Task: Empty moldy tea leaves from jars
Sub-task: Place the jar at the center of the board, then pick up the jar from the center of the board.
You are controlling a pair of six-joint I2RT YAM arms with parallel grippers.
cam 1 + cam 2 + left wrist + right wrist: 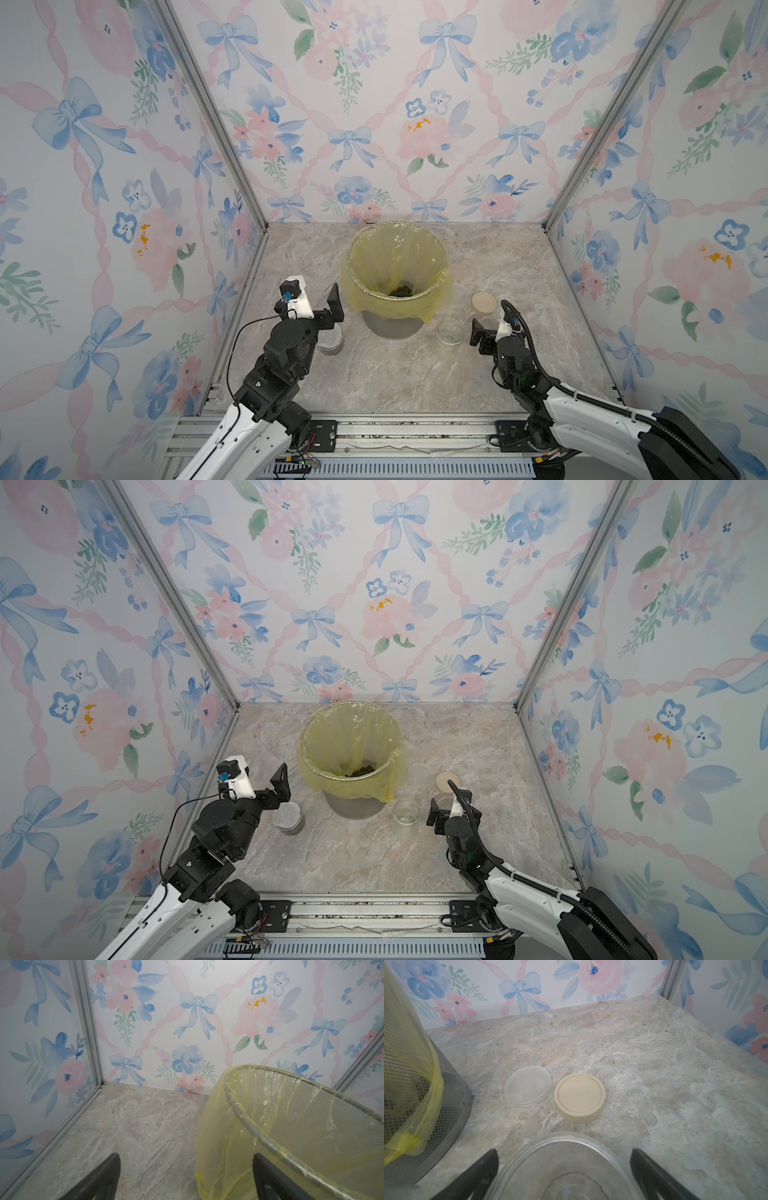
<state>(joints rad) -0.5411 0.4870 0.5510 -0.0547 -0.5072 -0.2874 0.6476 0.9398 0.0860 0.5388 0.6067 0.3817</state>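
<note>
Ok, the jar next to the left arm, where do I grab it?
Take the jar by its round side wall, below the frosted top, with the open left gripper coming in from the arm's own side, jaws level. It stands upright on the table, so the wall offers two opposite faces; the bin stands close on the other side.

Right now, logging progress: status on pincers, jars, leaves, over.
Left pincer open beside the bin. Right pincer open, straddling an empty jar. Tea leaves in the bin; jar by left arm looks dark-bottomed, likely unemptied. Path to bin looks clear.
</note>
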